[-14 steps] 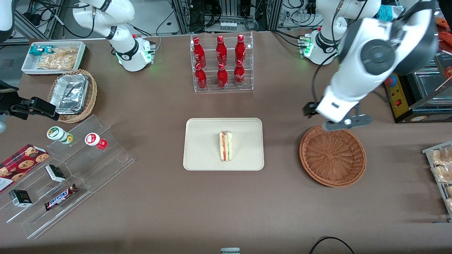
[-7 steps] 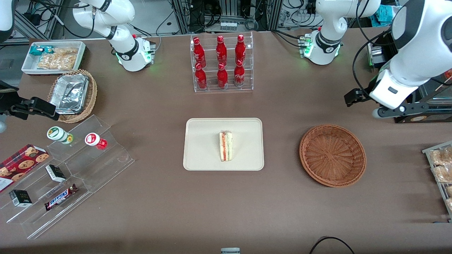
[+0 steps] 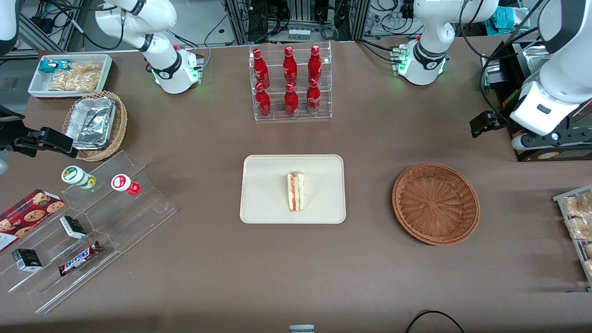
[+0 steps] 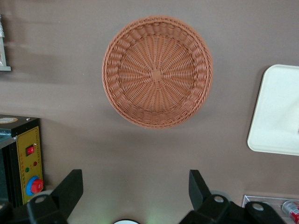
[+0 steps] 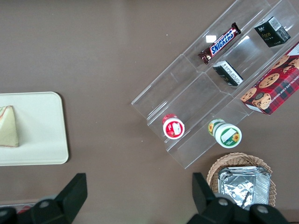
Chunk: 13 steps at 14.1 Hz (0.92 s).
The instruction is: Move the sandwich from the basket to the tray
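The brown table (image 3: pixel 208 286) is the biggest thing here, and it is full of snacks.

A clear step stand (image 3: pixel 115 217) sits at the parked arm's end of the table, near the camera. On it are a Snickers bar (image 3: pixel 79 258), two small dark boxes, and two little tubs, one with a red lid (image 3: pixel 121 182) and one with a green lid (image 3: pixel 74 175). A cookie box (image 3: pixel 27 215) lies just beside the stand.

A clear rack (image 3: pixel 290 83) with six red bottles stands in the middle of the table, farther from the camera than the tray.

The tray (image 3: pixel 263 185) lies flat in the middle of the table. The sandwich (image 3: pixel 296 191) is on the tray, close to its middle, with its pink and green stripes showing.

The basket (image 3: pixel 434 203) sits beside the tray, toward the working arm's end. It does not touch the tray. Its woven bottom shows all the way across.

A tan basket (image 3: pixel 118 125) with a foil dish in it sits at the parked arm's end, and a white bin (image 3: pixel 106 69) of snacks is a bit farther from the camera than that.

The gripper (image 3: pixel 550 138) hangs high over the working arm's end of the table, farther from the camera than the basket and well apart from it. It is near a yellow box (image 4: pixel 30 163) with a red button. Its two fingers (image 4: pixel 70 186) are spread wide and nothing is between them.
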Each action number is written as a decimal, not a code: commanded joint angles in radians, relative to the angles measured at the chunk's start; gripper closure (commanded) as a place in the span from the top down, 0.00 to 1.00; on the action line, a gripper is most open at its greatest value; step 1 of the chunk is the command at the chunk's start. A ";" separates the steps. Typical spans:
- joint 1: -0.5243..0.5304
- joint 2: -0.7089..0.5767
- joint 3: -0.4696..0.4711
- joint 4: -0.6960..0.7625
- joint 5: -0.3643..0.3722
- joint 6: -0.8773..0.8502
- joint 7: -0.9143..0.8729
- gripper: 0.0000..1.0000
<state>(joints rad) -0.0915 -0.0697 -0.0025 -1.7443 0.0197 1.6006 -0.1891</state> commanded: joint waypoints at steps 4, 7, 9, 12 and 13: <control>0.007 0.010 0.048 0.028 0.014 -0.011 0.128 1.00; 0.006 0.010 0.049 0.034 0.002 -0.008 0.108 1.00; 0.004 0.010 0.047 0.057 -0.001 -0.010 0.106 1.00; -0.005 0.011 0.039 0.100 0.006 -0.011 0.100 1.00; -0.007 0.010 0.039 0.109 0.000 -0.010 0.099 1.00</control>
<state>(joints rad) -0.0931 -0.0661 0.0413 -1.6782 0.0203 1.6016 -0.0817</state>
